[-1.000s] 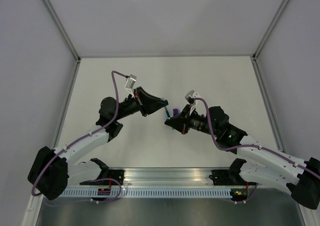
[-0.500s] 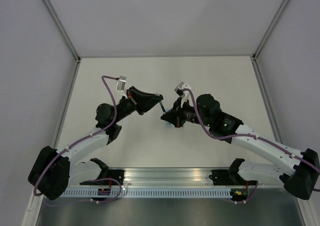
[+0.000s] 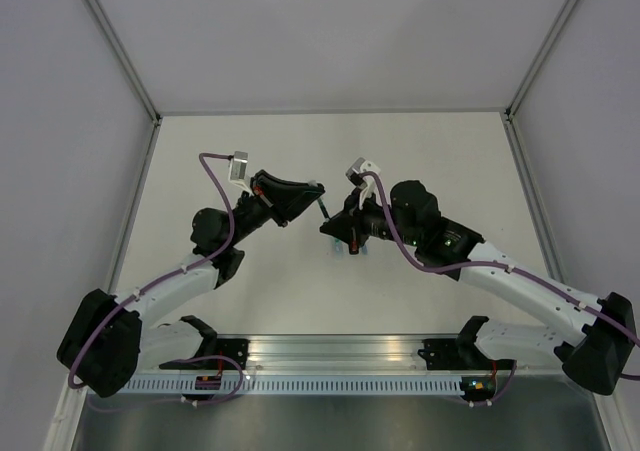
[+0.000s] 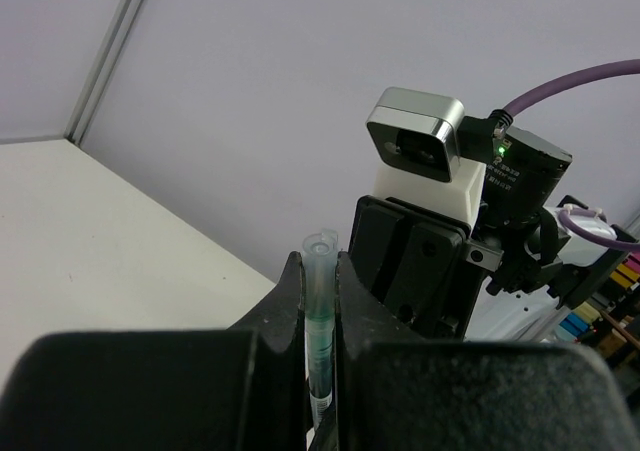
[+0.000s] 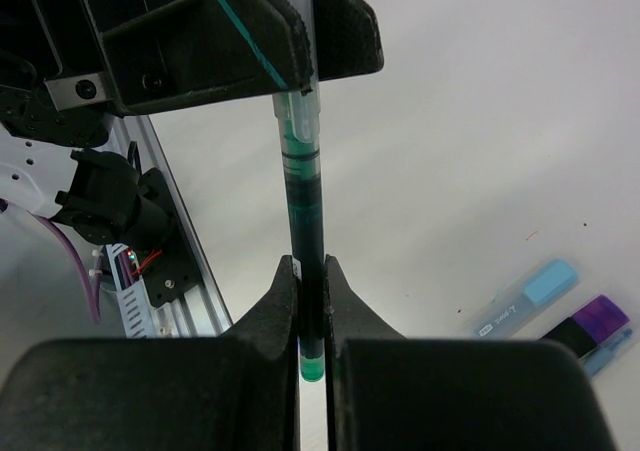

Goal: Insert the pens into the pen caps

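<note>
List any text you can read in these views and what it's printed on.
No text is legible in any view.
Stubby light blue marker: dark print on its pale barrel, too small and blurred to read.
Thin dark green pen: dark bands only, no lettering visible.

Dark green along the thin pen (image 5: 305, 211), brighter green at its near tip. Clear plastic with a teal band on the slim cap (image 4: 320, 306). Matte black on the right claw (image 5: 309, 271) and left claw (image 4: 320, 263). Pale blue with a white label on the light blue marker (image 5: 527, 293). Purple against black on the black-and-purple marker (image 5: 592, 323). Off-white across the surface (image 5: 480, 121). Purple on the cable (image 4: 585, 71).
</note>
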